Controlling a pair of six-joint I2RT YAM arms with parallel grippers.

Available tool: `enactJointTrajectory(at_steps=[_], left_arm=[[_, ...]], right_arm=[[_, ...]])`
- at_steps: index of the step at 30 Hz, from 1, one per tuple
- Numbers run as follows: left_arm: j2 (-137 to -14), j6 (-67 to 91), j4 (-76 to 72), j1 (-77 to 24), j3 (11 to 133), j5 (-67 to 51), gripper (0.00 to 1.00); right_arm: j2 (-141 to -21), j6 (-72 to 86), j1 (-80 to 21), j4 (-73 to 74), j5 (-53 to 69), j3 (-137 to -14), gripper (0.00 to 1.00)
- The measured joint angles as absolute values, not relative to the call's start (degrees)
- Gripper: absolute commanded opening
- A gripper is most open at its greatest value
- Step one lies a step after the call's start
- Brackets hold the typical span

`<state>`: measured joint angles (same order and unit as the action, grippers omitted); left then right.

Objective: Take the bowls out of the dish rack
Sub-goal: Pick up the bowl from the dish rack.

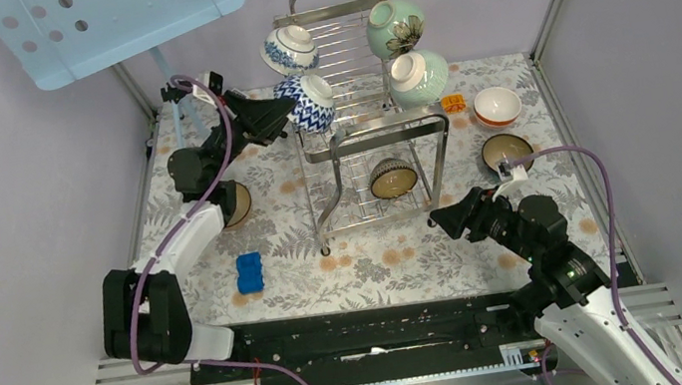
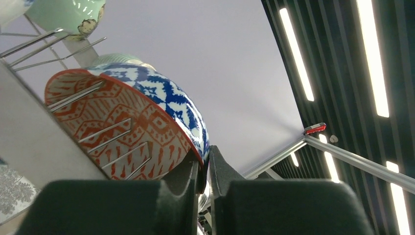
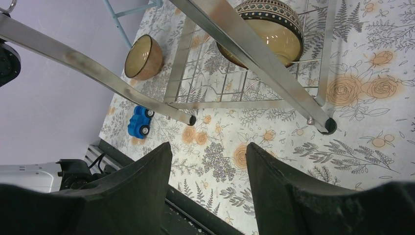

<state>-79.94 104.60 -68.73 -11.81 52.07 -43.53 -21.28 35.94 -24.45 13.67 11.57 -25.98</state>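
Observation:
The steel dish rack (image 1: 371, 130) stands mid-table. On its upper tier lean two blue-and-white bowls (image 1: 290, 49) (image 1: 308, 103) and two pale green bowls (image 1: 395, 27) (image 1: 418, 77). A dark-rimmed bowl (image 1: 393, 177) (image 3: 266, 29) sits on the lower tier. My left gripper (image 1: 289, 115) (image 2: 204, 169) is shut on the rim of the nearer blue-and-white bowl (image 2: 147, 112), which has a red pattern inside and still rests on the rack wires. My right gripper (image 1: 443, 218) (image 3: 209, 152) hangs open and empty by the rack's front right foot.
On the cloth stand an orange-white bowl (image 1: 497, 106), a dark bowl (image 1: 506, 151) and a brown bowl (image 1: 236, 204) (image 3: 143, 58) partly under the left arm. A blue toy car (image 1: 250, 273) lies front left, a small orange block (image 1: 452, 103) just right of the rack. A pale blue perforated stand (image 1: 111, 18) overhangs the far left.

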Motion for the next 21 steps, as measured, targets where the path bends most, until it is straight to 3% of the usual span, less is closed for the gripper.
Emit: enactJointTrajectory(at_steps=[21], left_arm=[[-81.5,103.1,-67.1,-15.9,58.9,-41.2,0.00]], right_arm=[[-20.3,36.2,-24.4,14.9,11.6,-26.0,0.64]])
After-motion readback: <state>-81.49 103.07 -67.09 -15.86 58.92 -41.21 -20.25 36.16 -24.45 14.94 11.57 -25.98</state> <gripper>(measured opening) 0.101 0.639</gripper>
